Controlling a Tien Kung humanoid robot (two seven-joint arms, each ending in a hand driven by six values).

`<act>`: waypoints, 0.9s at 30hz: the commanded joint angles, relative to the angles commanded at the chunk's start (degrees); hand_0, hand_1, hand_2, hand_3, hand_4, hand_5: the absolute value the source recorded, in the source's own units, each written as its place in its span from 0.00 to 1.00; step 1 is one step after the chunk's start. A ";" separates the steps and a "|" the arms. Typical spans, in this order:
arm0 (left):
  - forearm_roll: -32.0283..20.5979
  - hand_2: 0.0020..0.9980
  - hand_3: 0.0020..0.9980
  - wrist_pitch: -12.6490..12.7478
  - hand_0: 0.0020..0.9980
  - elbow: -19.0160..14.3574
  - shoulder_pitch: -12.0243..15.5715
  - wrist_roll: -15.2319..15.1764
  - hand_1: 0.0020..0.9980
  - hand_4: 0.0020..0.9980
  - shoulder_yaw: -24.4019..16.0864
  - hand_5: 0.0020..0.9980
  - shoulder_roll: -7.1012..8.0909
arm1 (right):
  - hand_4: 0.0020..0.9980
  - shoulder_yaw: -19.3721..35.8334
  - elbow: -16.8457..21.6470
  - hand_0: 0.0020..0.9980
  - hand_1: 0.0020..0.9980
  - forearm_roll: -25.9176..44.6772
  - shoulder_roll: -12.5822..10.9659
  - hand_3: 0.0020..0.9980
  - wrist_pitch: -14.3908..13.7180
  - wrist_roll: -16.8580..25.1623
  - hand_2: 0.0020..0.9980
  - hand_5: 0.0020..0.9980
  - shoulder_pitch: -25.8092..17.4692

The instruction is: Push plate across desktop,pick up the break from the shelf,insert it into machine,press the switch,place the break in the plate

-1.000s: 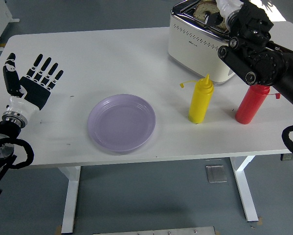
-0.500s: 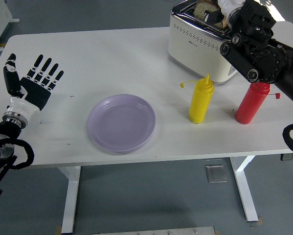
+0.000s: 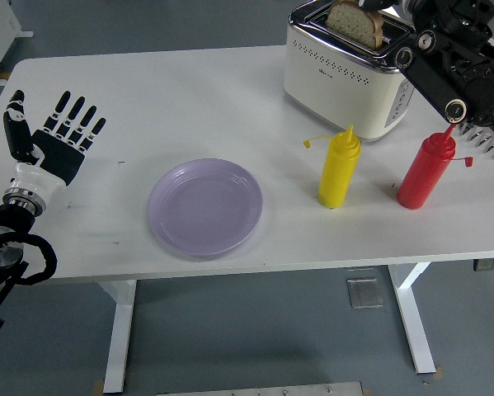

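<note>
Right hand: at the top right corner of my view, above the toaster; only the black forearm and wrist housing (image 3: 461, 66) show, the fingers fall outside or behind the frame edge, so I cannot tell whether they pinch the bread or hang free. Left hand (image 3: 53, 140): black five-fingered hand held upright above the table's left side, fingers spread and holding nothing. Item, slice of brown-crusted bread (image 3: 355, 23): standing upright in the top slot of the cream-coloured metal toaster (image 3: 345, 74) at the far right of the white table (image 3: 189, 82), its upper half proud of the slot, broad faces turned roughly toward and away from me, long axis running along the slot from left to right. I judge it light, soft and crumbly, apt to tear or crush under a hard squeeze; the exposed top edge is where I would take it, fingers on the two broad faces, lifting straight up. Item, round lilac plastic plate (image 3: 204, 206): empty, near the table's front edge, well apart from the toaster. Item, yellow squeeze bottle (image 3: 338, 169) and red squeeze bottle (image 3: 424, 172): upright between toaster and front edge, standing to the right of the path I would carry the bread to the plate.
</note>
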 joint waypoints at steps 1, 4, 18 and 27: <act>-0.07 0.63 0.62 0.01 0.78 -0.15 0.07 0.01 0.68 0.76 -0.26 1.00 -0.03 | 0.57 1.08 1.22 0.31 0.55 -0.48 -1.00 0.72 0.29 -0.15 0.74 0.21 -0.70; -0.27 0.63 0.62 0.05 0.78 -0.56 0.28 0.04 0.68 0.76 -1.01 1.00 -0.19 | 0.52 4.46 5.14 0.30 0.51 -1.93 -3.92 0.65 0.97 -0.56 0.69 0.19 -3.02; -1.19 0.63 0.62 0.21 0.78 -2.63 2.29 0.29 0.68 0.76 -3.93 1.00 -1.12 | 0.29 19.86 26.05 0.29 0.47 -4.62 -16.85 0.54 4.03 -1.69 0.61 0.03 -19.51; -2.61 0.63 0.62 -0.02 0.78 -2.98 3.05 0.97 0.68 0.76 -5.16 1.00 -2.02 | 0.18 22.84 32.73 0.32 0.43 -5.47 -16.13 0.47 2.22 2.26 0.57 0.00 -30.45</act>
